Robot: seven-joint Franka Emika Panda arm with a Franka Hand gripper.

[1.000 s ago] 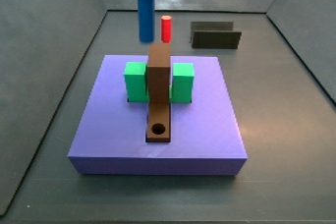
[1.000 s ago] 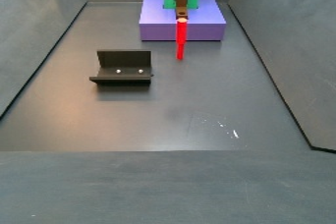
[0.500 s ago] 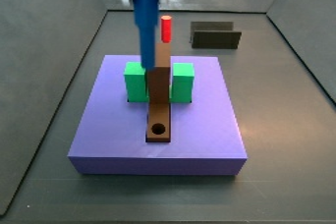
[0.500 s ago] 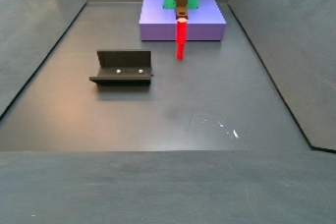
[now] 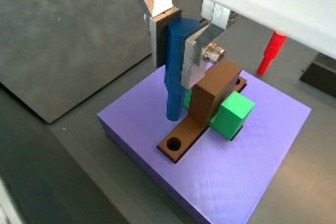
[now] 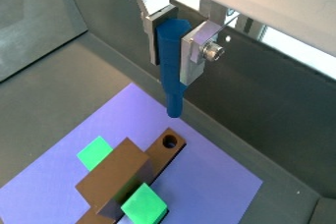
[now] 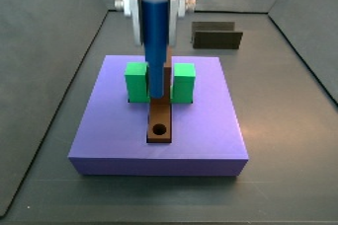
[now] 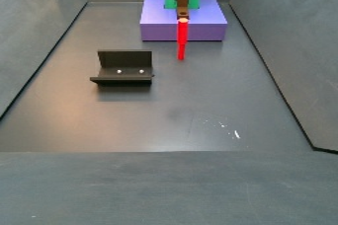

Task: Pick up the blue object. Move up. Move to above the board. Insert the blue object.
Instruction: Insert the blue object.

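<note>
Here the tool [image 5: 180, 49] was clamped on the blue object [image 5: 175, 71], hanging upright above the board [image 5: 203, 113]; no writing legible.

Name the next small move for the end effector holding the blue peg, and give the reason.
Probably a short shift along the board toward its hole, then straight down. The end effector grips the blue peg upright above the lavender platform, its tip clear of the board and seemingly just short of the hole.
</note>
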